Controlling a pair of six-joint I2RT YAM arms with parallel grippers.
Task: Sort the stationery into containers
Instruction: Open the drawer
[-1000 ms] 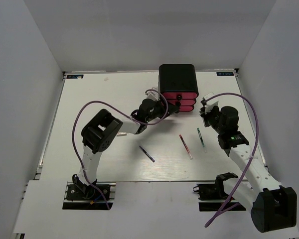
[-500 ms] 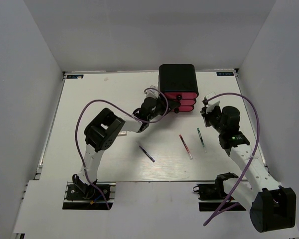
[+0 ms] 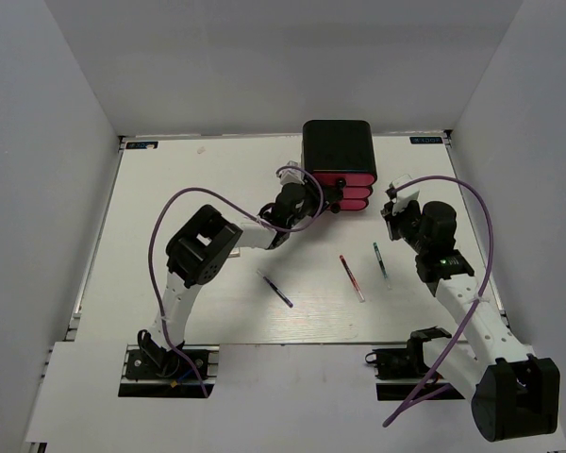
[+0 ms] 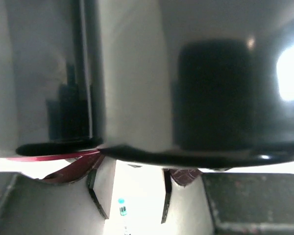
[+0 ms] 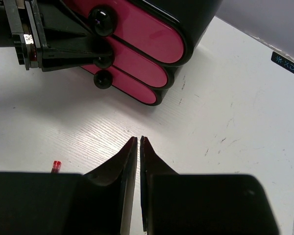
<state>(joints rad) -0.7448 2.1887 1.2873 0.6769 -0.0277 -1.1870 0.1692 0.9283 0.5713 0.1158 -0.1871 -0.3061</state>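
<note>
Drawers point(image 3: 354, 192), three pink ones stacked in a black cabinet point(image 3: 337, 149), are sitting at the far middle of the desk point(image 3: 198, 189) in the top view. The left pincer point(image 3: 327, 199) is resting against the cabinet's front at the black knobs, while the right pincer point(image 3: 393, 204) is hanging just off the cabinet's right front corner, apart from it. Three pens are lying outside the drawers, on the near side of the cabinet: a dark blue pen point(image 3: 276, 289) off toward its left, a red pen point(image 3: 351, 276) straight out from it, and a green pen point(image 3: 380, 259) just right of that. In the left wrist view a glossy dark surface is filling most of the frame, blurred, and two dark fingers point(image 4: 95, 196) are standing apart beneath it. Whether they are clamping anything I cannot tell. In the right wrist view the left pincer's fingers are lying to either side of the middle knob point(image 5: 103, 61). The right pincer's own fingers are almost touching, closed on nothing, over bare desk before the cabinet.
</note>
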